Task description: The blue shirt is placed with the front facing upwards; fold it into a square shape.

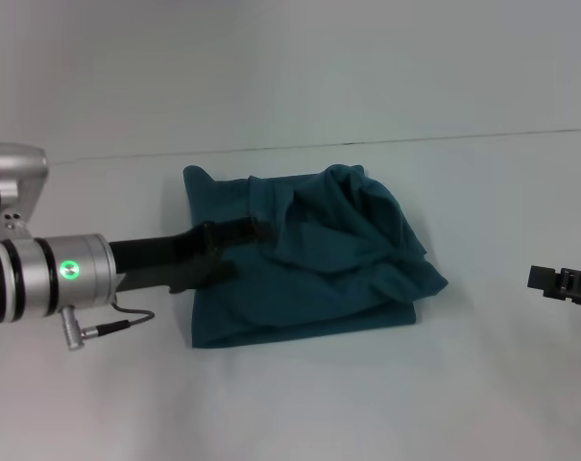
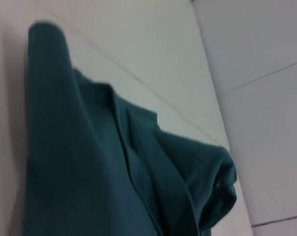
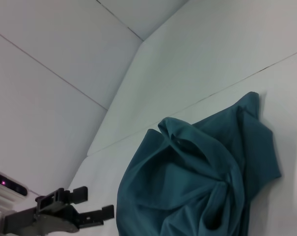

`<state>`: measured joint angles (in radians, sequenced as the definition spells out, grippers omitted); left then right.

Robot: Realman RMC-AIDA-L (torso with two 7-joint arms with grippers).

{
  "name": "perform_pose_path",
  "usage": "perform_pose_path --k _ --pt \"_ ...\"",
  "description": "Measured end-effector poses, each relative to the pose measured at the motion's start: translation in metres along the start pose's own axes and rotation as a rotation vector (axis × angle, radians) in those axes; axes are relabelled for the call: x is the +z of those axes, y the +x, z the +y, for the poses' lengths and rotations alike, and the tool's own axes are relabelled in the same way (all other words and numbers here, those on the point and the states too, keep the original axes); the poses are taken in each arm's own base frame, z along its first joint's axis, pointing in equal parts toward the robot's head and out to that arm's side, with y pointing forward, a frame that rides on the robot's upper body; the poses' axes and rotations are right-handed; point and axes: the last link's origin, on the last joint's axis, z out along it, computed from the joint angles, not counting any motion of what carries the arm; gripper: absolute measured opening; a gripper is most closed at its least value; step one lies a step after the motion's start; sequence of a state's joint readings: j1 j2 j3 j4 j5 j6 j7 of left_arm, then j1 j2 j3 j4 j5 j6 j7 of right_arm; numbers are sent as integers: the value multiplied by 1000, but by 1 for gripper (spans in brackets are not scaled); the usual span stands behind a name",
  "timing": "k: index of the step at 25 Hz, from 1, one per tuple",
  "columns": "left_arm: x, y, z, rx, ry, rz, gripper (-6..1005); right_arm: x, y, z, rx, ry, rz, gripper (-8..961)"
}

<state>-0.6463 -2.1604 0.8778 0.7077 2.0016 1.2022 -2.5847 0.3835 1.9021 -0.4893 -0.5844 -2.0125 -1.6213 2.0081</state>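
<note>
The blue shirt (image 1: pixel 309 259) lies in the middle of the white surface (image 1: pixel 300 403), already gathered into a rough rectangle. Its half toward the robot's left is flat, but the half toward the right is bunched in loose, raised folds. The left gripper (image 1: pixel 240 240) reaches over the flat half, its dark fingers spread, low over the cloth and holding nothing as far as I can see. The right gripper (image 1: pixel 563 283) waits near the edge of the surface, well apart from the shirt; whether it is spread or pressed together I cannot tell. The risk, I think, is that the gripper pinches only the top layer, so the lower layers stay behind. The bunched side may then slide or open, and the shape will not become square.
</note>
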Motion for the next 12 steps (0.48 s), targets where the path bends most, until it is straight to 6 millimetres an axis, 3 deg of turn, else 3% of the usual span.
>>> perform_pose_path --k 12 --pt "32 1 11 -15 -2 -19 938 1 0 -2 -2 14 -3 883"
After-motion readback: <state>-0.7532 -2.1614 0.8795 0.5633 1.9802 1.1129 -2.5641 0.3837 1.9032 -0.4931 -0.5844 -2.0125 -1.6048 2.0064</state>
